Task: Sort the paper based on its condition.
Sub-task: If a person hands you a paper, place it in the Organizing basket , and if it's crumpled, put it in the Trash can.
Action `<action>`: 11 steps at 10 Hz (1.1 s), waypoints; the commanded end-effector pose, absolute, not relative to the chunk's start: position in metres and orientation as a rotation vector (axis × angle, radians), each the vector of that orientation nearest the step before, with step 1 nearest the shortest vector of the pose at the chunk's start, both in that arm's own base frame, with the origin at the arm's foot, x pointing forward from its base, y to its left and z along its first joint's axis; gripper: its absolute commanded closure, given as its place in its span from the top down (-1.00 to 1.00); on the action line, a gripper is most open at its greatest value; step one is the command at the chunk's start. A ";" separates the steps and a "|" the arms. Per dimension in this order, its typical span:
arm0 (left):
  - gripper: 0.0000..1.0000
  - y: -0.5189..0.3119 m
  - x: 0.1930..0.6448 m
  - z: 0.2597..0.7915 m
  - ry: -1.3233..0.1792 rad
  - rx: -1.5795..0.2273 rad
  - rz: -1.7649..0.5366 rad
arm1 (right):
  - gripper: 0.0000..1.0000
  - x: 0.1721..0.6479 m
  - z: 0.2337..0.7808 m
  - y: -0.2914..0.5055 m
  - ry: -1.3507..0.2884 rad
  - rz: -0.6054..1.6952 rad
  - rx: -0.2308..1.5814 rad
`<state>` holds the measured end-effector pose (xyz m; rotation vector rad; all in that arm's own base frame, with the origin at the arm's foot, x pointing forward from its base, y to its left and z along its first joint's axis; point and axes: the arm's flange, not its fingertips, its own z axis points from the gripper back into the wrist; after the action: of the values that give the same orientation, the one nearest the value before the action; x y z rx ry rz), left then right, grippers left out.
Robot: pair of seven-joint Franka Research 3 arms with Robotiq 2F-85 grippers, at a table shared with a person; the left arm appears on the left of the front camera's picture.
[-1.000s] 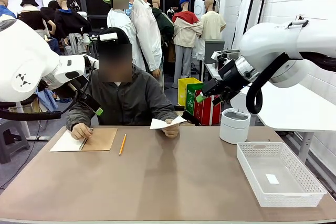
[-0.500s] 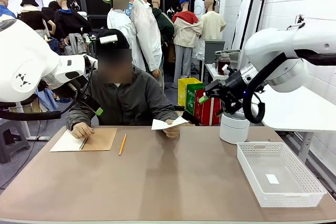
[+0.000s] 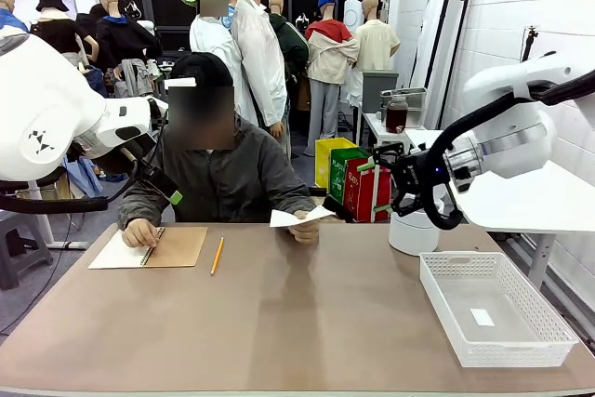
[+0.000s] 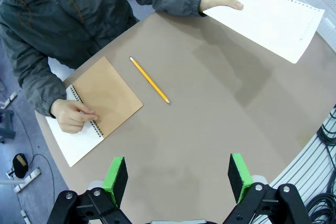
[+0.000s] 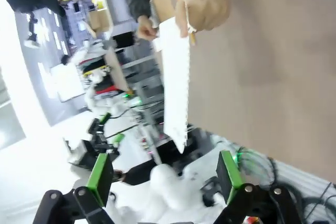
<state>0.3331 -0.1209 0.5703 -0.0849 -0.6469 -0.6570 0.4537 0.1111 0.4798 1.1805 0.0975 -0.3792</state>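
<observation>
Paper (image 3: 296, 218): white sheet, one edge punched with small holes, held flat just above the far side of the table (image 3: 279, 313) by the person's hand (image 3: 304, 230). In the left wrist view the sheet (image 4: 268, 19) lies out toward the robot from that hand (image 4: 223, 2), which pinches one corner. In the right wrist view it (image 5: 176, 85) is seen nearly edge-on, running away from the hand (image 5: 202, 1).

Right gripper (image 3: 377, 185): raised above the table's far right side, beside the paper and well apart from it, fingers pointing toward the sheet. The arm comes in from the right, wrist level, black cable looped under it. Its own view shows the green pads (image 5: 100, 172) spread wide, nothing between them, the paper ahead in the gap.

Left gripper (image 4: 178, 174): held high over the table, looking down. Green pads (image 4: 115, 174) spread wide, empty. In the front view the arm sits at far left, beside the person's shoulder, with one green fingertip (image 3: 176, 198) showing.

Person: seated at the far side, dark jacket. Other hand (image 3: 141, 231) rests on the notebook (image 3: 153, 248).

Notebook: spiral-bound, brown cover folded over, white page showing at its left, far left of the table.

Pencil (image 3: 217, 255): yellow, lying on the table just right of the notebook, apart from it.

Basket (image 3: 465, 346): white, perforated walls, near right of the table; a small white tag (image 3: 482, 316) lies inside.

White tub (image 3: 414, 228): round, at the table's far right edge, behind the basket.
</observation>
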 end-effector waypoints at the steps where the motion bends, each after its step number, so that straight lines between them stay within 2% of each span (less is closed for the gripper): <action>1: 1.00 -0.120 0.333 0.570 -0.645 -0.085 -0.657 | 1.00 0.460 0.476 0.114 0.114 -0.405 1.148; 5: 1.00 -0.120 0.333 0.570 -0.645 -0.085 -0.657 | 1.00 0.456 0.473 0.109 0.106 -0.398 1.179; 11: 1.00 -0.120 0.333 0.570 -0.645 -0.085 -0.657 | 1.00 0.495 0.409 0.144 0.401 -0.513 1.268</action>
<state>0.3332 -0.1209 0.5702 -0.0848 -0.6466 -0.6571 0.4853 0.1382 0.4022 1.2366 0.3497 -0.4858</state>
